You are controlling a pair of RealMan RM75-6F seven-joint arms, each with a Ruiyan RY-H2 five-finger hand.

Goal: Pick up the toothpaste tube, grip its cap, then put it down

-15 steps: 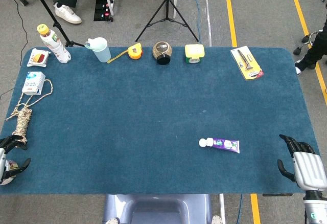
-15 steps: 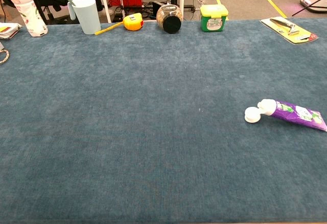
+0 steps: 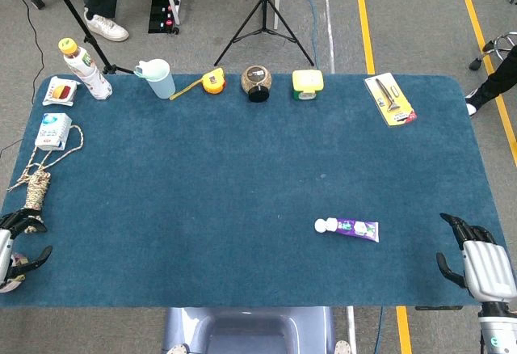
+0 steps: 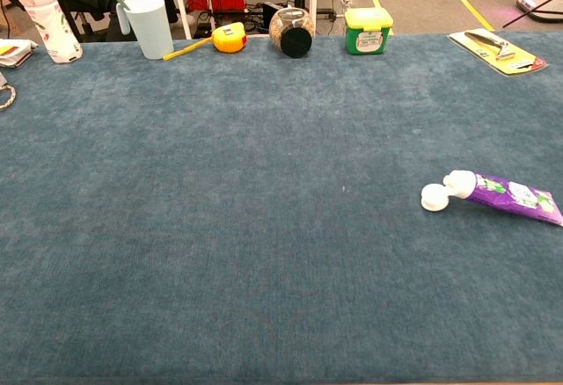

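Since the toothpaste tube (image 3: 353,229) lies flat and untouched on the blue worktop (image 3: 242,184), lower right of centre in the head view, we judge that the step in hand is the first reach. Its white cap (image 3: 325,225) points toward the left of the frame, and in the chest view the cap (image 4: 437,193) looks flipped open, its lid lying on the cloth just beside the nozzle.

Our right robot hand (image 3: 477,263) sits at the lower right corner of the head view, over the worktop's corner, with dark fingers spread and nothing in it. Our left robot hand (image 3: 16,249) sits at the lower left corner, likewise empty with fingers apart, near a coil of rope (image 3: 35,188). Neither hand shows in the chest view.

We would use the right robot hand, which is nearer. It should come in from the right and take the purple body around its middle, leaving the cap end free. A soft, flat tube gives little to grab, so we should close on its two long sides and lift level. The left robot hand could then cross to grip the cap. If that lid really hangs open, it may swing, so we would pinch the cap's base.
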